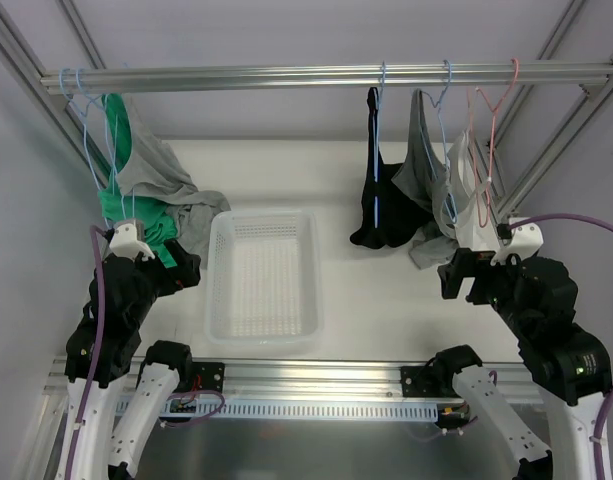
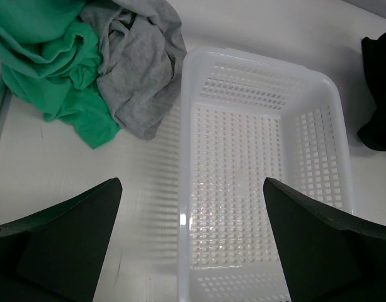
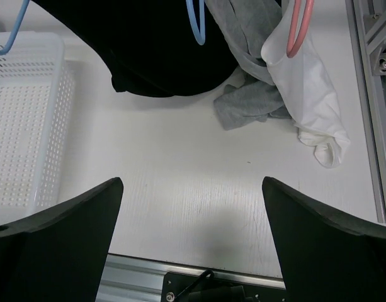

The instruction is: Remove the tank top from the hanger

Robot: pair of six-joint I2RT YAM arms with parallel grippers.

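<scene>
A white basket (image 1: 264, 272) sits at the centre of the table (image 1: 386, 300), below a metal rail (image 1: 326, 76) at 12 o'clock. At 10 o'clock hang a green garment (image 1: 126, 205) and a gray garment (image 1: 171, 180). At 2 o'clock hang a black tank top (image 1: 381, 205) on a blue hanger (image 1: 377, 150), a gray top (image 1: 421, 160) and a white top (image 1: 468, 195). The left arm (image 1: 111, 320) stands at 8 o'clock and the right arm (image 1: 546, 310) at 4 o'clock.

**White table (image 1: 386, 300) in a metal frame**

Pale grey walls (image 1: 286, 30) close it in. An aluminium rail (image 1: 286, 76) spans the far side, braced by slanted struts (image 1: 561, 130). The light is soft and even, perhaps from overhead.
</scene>
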